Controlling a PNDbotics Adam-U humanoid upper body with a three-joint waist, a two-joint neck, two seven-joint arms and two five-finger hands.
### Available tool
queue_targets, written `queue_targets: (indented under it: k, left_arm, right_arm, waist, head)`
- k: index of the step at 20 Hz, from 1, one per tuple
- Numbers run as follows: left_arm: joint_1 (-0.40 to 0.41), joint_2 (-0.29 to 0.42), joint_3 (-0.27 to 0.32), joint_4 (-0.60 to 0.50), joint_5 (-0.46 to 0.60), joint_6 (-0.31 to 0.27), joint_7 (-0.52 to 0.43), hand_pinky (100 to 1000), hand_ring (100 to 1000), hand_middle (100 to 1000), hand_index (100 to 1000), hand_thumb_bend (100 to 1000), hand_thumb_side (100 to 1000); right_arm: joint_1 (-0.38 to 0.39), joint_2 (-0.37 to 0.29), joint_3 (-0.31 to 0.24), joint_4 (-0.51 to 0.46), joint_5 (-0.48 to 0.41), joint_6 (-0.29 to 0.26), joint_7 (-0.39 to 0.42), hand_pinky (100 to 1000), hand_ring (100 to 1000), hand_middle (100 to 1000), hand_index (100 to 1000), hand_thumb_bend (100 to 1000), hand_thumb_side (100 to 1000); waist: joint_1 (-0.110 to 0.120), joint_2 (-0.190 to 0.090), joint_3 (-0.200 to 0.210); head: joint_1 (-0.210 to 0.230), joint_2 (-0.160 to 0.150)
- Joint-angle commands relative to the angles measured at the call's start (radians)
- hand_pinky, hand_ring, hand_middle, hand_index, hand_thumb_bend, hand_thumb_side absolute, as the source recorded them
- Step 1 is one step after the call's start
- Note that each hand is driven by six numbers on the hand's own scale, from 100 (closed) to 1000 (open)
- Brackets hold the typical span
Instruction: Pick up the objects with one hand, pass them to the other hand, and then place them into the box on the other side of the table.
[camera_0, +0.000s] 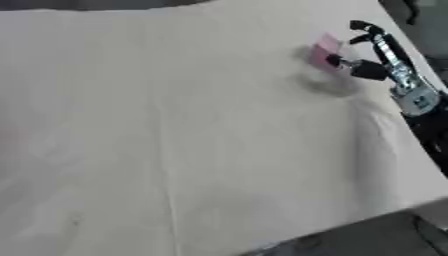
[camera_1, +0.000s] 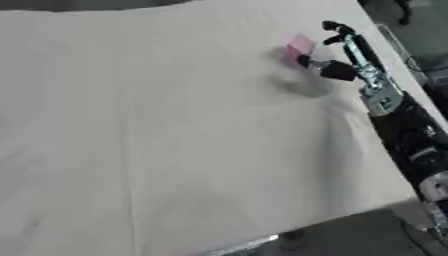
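Once the right hand (camera_0: 372, 55) pinches the pink thing (camera_0: 325, 50) just above the table (camera_0: 175, 150), it should lift slowly and keep it level. The left hand and the box are out of sight.

We look down from the robot's head with two eyes set side by side. Both eyes face the pale table (camera_0: 175, 140), which lies tilted and fills most of each picture. They share nearly all of it. In both we see the right hand (camera_0: 354, 60) near the top right. Our right eye also shows more of the dark arm (camera_1: 416, 145) past the table's edge.
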Motion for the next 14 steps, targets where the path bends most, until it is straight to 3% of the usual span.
queue_targets:
  k: [1,8,14]
  left_arm:
    - [-0.015,0.002,0.002,-0.018,0.009,0.000,-0.005,1000,775,536,892,100,566]
    - [-0.015,-0.001,0.000,-0.018,0.012,0.005,-0.010,1000,775,535,893,100,568]
    - [-0.014,-0.003,-0.001,-0.018,0.014,0.011,-0.014,1000,775,535,894,100,567]
  right_arm:
    - [-0.018,-0.034,0.000,-0.003,0.011,0.001,0.008,972,767,833,937,621,611]
    - [-0.022,-0.022,0.007,0.001,0.032,0.007,0.007,956,728,758,903,570,562]
    - [-0.024,-0.015,0.007,0.002,0.056,0.015,-0.044,923,634,618,781,448,452]
  waist:
    - [-0.005,-0.023,0.002]
    - [-0.014,-0.024,0.008]
    - [-0.017,-0.025,0.009]
  head:
    - [-0.003,-0.011]
    - [-0.006,-0.005]
    - [-0.010,0.002]
